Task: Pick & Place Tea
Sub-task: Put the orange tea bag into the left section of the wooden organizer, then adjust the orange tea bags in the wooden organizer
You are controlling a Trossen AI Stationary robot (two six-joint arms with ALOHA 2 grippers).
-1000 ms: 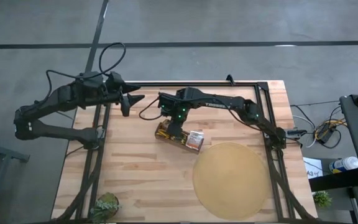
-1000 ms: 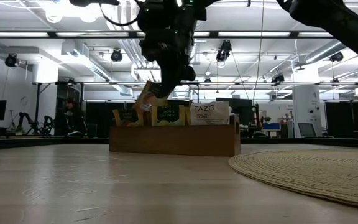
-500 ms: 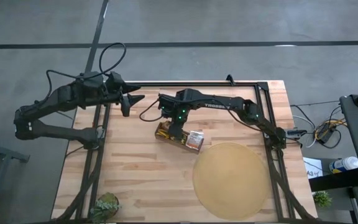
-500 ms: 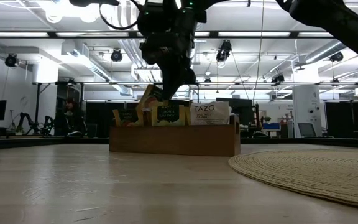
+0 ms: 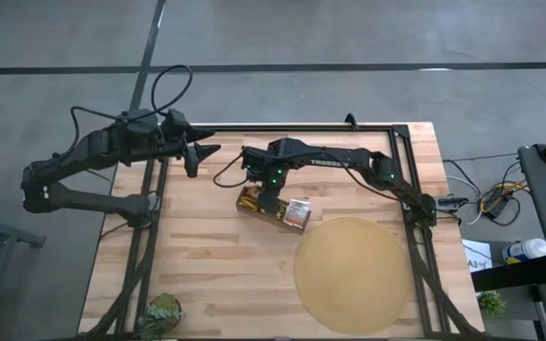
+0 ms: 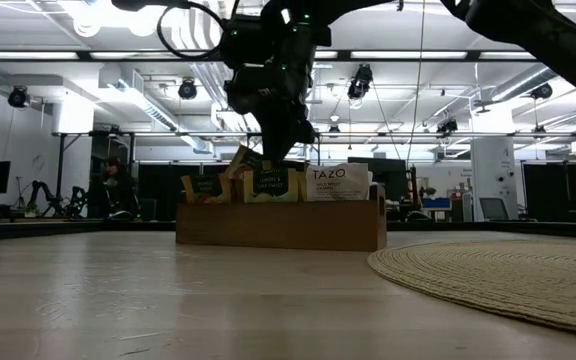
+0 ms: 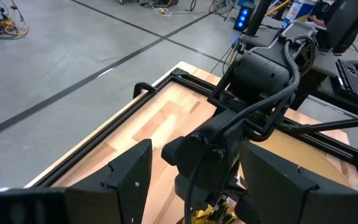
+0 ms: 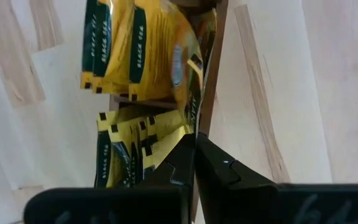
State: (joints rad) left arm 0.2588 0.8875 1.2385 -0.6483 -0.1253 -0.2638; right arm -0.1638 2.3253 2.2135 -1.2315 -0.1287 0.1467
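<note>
A brown wooden box (image 5: pixel 275 208) (image 6: pixel 280 222) stands mid-table with several tea sachets upright in it: yellow-green ones (image 8: pixel 114 56) and a white one (image 6: pixel 338 184). My right gripper (image 5: pixel 263 199) (image 6: pixel 273 150) (image 8: pixel 194 148) hangs over about the middle of the box, pointing steeply down. It is shut on a yellow sachet (image 6: pixel 241 158). My left gripper (image 5: pixel 197 153) (image 7: pixel 194 155) waits open and raised over the table's far left corner, with nothing between its fingers. My right gripper pinches one yellow sachet between its two fingers, by an edge (image 8: pixel 193 124) seen edge-on in the wrist view. The fingers come from above, pointing steeply down. The sachet hangs tilted below them, its lower part (image 6: pixel 238 166) in among the other sachets in the box.
A big round tan mat (image 5: pixel 352 273) (image 6: pixel 508 272) lies on the table's near right part, close to the box. A small potted plant (image 5: pixel 159 314) sits at the near left corner. A black frame (image 5: pixel 282 128) runs round the table's edges.
My right gripper has sunk a little toward the box, staying shut. The tilted yellow sachet, which stood out above the row of sachets, has gone down with it and now sits lower among them.
</note>
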